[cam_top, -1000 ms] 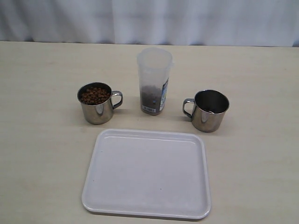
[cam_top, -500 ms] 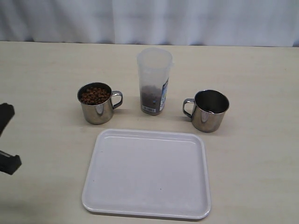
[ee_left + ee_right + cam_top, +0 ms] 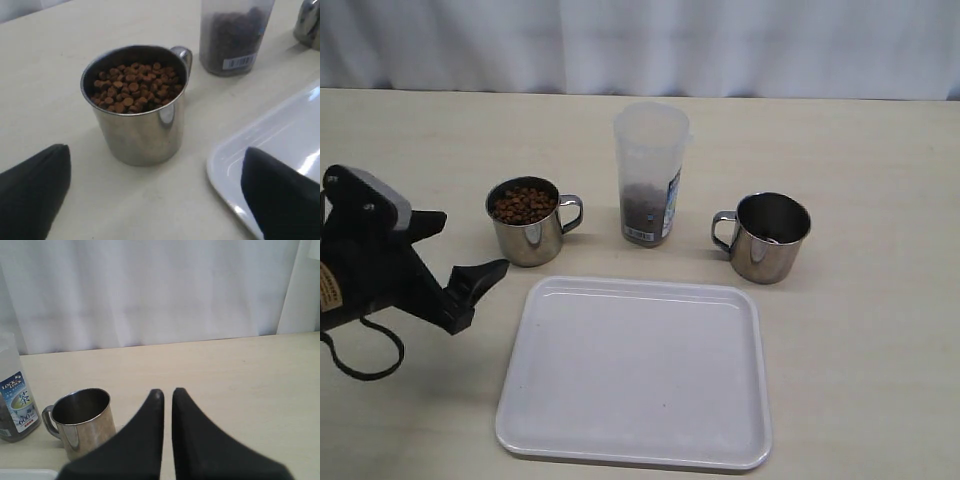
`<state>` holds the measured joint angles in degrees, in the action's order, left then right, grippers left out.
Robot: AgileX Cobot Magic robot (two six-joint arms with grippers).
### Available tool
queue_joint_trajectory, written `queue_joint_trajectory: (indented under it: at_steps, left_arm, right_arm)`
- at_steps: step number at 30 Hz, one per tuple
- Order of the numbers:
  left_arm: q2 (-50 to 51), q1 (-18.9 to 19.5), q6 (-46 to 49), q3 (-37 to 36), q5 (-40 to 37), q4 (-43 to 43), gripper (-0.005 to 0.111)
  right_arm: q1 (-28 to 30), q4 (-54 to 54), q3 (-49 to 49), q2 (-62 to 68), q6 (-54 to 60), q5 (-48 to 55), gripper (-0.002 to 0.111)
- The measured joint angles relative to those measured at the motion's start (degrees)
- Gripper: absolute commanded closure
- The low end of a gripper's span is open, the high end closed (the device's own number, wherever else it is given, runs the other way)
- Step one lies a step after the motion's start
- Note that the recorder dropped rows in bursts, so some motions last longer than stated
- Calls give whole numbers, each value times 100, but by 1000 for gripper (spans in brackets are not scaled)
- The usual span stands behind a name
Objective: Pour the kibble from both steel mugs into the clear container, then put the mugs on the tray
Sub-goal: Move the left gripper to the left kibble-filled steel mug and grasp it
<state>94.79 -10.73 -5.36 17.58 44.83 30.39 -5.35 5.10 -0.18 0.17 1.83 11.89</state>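
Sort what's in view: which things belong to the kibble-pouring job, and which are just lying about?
Job: left mug full of kibble; right mug; clear container, some kibble inside; tray; open left gripper near the left mug.
Lying about: nothing seen; only the table and a white curtain behind.

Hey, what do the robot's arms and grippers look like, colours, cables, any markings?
The black left gripper has wedge-shaped matte jaws, a light grey plate on top, a small yellow label and a looped black cable beneath. The right gripper shows only two black jaws tapering to rounded tips.
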Motion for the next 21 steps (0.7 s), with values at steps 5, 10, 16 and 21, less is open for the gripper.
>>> queue_joint_trajectory:
  at_steps: [5,10,16,21]
  left_arm:
    - [280,0,586,347,-363,37,2]
    - [690,12,811,681,-184,59,2]
    - [1499,402,838,900,497,335,2]
    - [2121,814,687,1206,1288,1255,2]
  right_arm:
    - [0,0,0,0,0,0,104]
    - [0,0,0,0,0,0,104]
    - [0,0,0,0,0,0,104]
    - [0,0,0,0,0,0,104]
